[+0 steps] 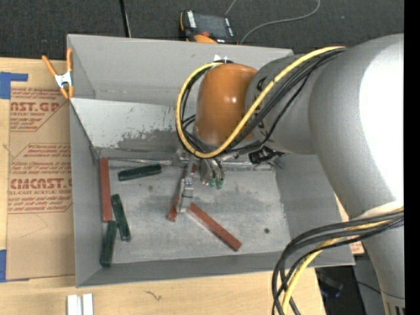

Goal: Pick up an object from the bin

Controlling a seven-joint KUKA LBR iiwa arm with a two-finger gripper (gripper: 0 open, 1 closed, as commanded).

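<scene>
I'm hovering the gripper over the short brown stick in the middle of the bin (released or clenched, I cannot tell), and I'm wanting it centred there, clear of the longer brown stick

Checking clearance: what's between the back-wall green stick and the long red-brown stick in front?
In the camera view, a short red-brown piece lies there, with the gripper by its upper end.
</scene>
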